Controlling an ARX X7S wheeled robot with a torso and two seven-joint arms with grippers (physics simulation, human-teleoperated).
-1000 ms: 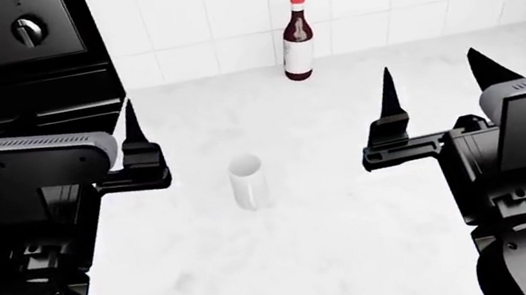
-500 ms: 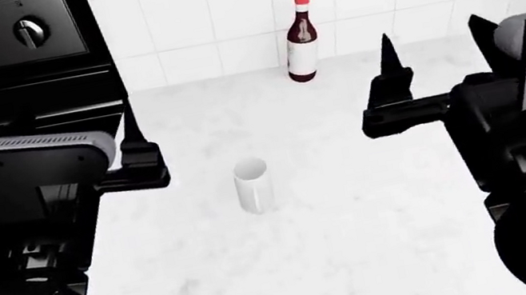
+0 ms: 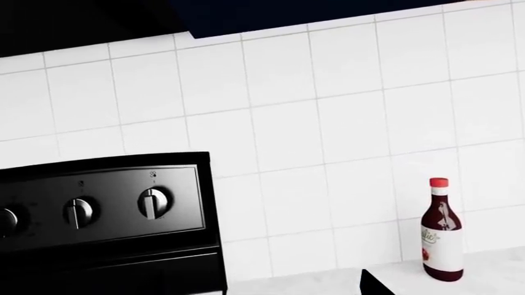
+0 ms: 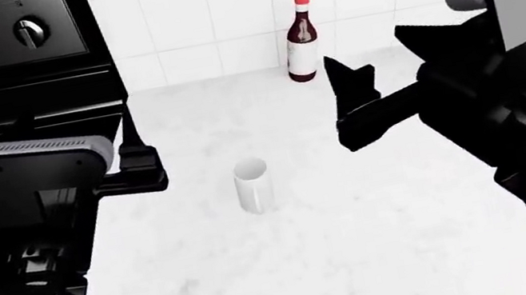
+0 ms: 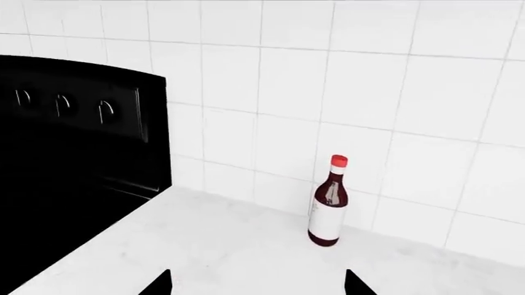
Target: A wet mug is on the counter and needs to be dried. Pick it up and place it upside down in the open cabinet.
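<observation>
Right gripper raised, jaws apart; left gripper low.

bottle label with red script, too small to read
</observation>
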